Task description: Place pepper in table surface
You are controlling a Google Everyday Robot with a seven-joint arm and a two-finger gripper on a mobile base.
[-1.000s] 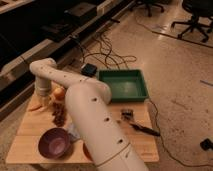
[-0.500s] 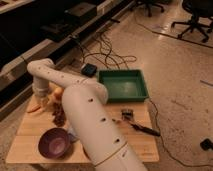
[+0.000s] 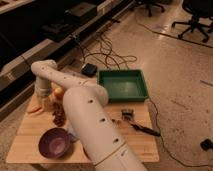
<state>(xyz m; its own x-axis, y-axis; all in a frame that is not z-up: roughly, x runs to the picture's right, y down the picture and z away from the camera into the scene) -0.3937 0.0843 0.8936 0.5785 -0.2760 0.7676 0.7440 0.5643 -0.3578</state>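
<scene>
The pepper (image 3: 34,109) shows as a small orange-red sliver at the left edge of the table surface (image 3: 27,137), right at the tip of the gripper (image 3: 43,101). From here I cannot tell whether the pepper already lies on the wood or hangs just above it. The gripper points down over that left corner, at the end of a white arm (image 3: 85,110) that rises from the near side of the table, bends at an elbow above the far left corner and drops again. Whether the gripper is closed on the pepper or parted from it, I cannot tell. Just beside the gripper, toward the middle of the table, sits a round orange-yellow fruit (image 3: 59,92), and in front of that lies a dark reddish-brown bunch (image 3: 59,116). A purple bowl (image 3: 55,142) stands near the front left of the tabletop, well apart from the pepper. A green tray (image 3: 123,85) rests at the far right end of the table, and a small dark object (image 3: 127,114) and a dark tool (image 3: 145,130) lie on the wood on the right side. Black cables (image 3: 107,52) trail across the floor beyond the table.
</scene>
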